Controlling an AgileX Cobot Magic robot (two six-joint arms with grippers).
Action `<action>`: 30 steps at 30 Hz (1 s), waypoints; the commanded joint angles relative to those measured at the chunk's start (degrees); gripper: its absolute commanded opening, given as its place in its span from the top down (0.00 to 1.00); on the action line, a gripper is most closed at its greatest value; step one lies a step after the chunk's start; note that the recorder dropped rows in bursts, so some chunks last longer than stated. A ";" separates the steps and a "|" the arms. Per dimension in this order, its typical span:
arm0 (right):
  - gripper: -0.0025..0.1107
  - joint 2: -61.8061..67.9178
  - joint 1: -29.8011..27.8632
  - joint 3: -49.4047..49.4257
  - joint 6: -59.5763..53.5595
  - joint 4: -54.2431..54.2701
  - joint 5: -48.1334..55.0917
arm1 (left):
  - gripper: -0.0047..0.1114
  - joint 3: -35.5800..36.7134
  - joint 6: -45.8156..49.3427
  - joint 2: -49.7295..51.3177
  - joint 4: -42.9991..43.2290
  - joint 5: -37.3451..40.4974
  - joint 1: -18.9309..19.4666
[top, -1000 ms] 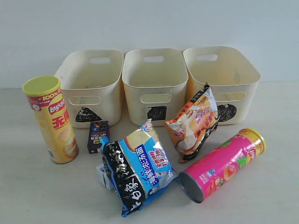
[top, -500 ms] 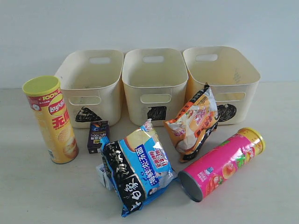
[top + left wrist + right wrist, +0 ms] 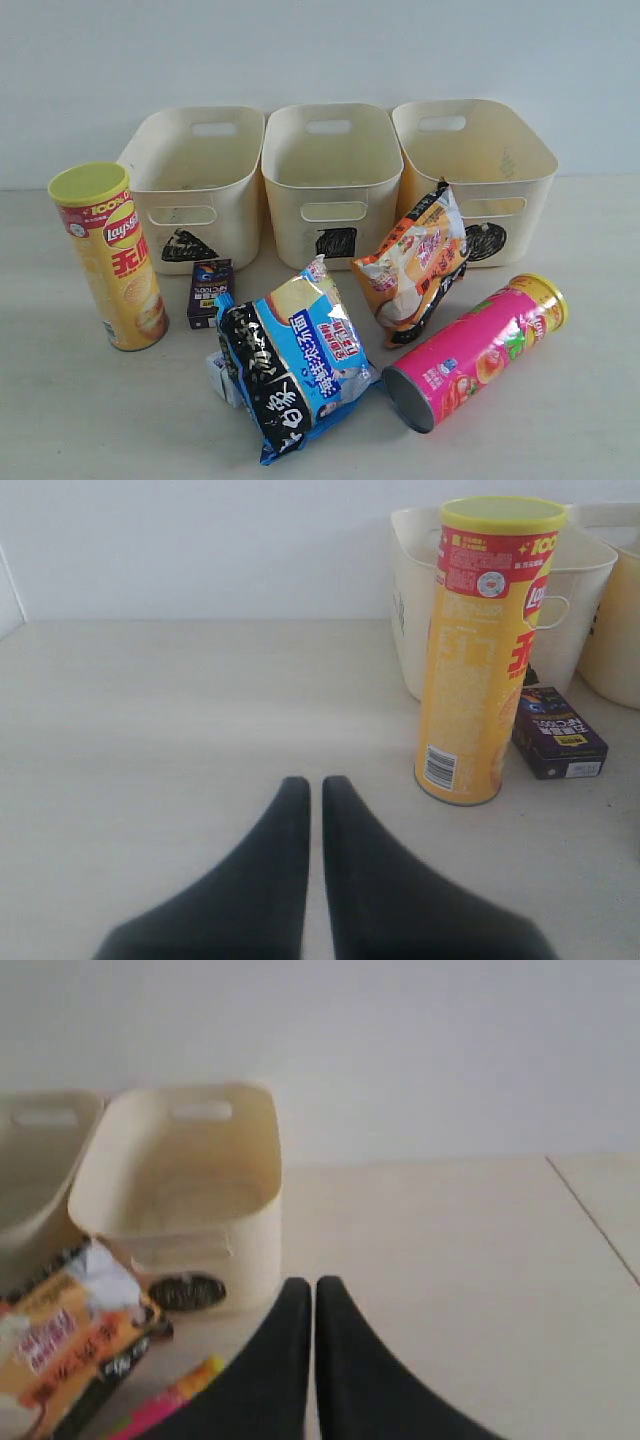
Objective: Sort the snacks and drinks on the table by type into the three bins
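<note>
Sorting hasn't begun: my left pincer (image 3: 311, 783) and right pincer (image 3: 303, 1285) are pressed together, empty; three cream plastic bins (image 3: 290, 225) stand open-topped, ready for drops.

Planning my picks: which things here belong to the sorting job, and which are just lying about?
Job: yellow Lay's tube, pink tube, blue-black bag, orange bag, purple carton, white carton, triangle bin, square bin, circle bin.
Lying about: nothing that I can see.

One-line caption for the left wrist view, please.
Shut left hand facing the upright yellow Lay's tube on the table; dark purple carton beside it, cream bin behind.
</note>
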 commanded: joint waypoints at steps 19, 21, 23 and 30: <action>0.98 43.12 6.56 -21.99 -50.37 46.81 28.35 | 0.92 -0.16 -0.48 -0.21 -0.14 -0.41 0.17; 0.92 46.08 5.64 -24.37 -51.33 45.58 30.46 | 0.92 -0.16 -0.48 -0.21 -0.14 -0.41 0.17; 0.79 48.79 4.24 -26.42 -52.10 45.32 32.42 | 0.92 -0.16 -0.48 -0.21 -0.14 -0.41 0.17; 0.23 54.66 2.14 -27.57 -60.29 45.10 28.65 | 0.92 -0.16 -0.48 -0.21 -0.14 -0.41 0.17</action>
